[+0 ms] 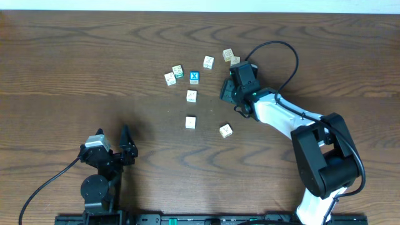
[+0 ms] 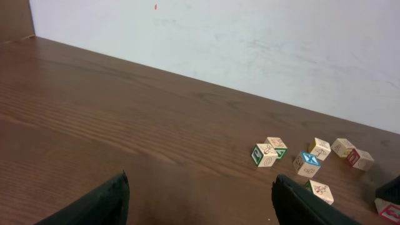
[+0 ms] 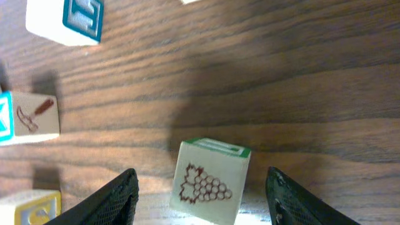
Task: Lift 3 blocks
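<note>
Wood table (image 1: 75, 62): left claw (image 2: 201, 187) released; right claw (image 3: 201, 178) released, straddling grape block (image 3: 212, 187).

On the overhead view I counted nine blocks: eight small cream-white wooden cubes (image 1: 190, 122) with faint prints, and one wooden cube with a blue face and white X (image 1: 194, 77). One grape-printed cube (image 3: 209, 181) appeared on the right wrist view; I could not match it overhead.

Besides my job stuff I see a dark wood-grain tbl (image 1: 75, 62), a cube w/ bright blue top & white X (image 1: 194, 77) resting flat on it toward the far side, approx mid-width, and behind the tbl's far edge a plain white wall (image 2: 250, 44) w/ a tiny red speck (image 2: 155, 7).
</note>
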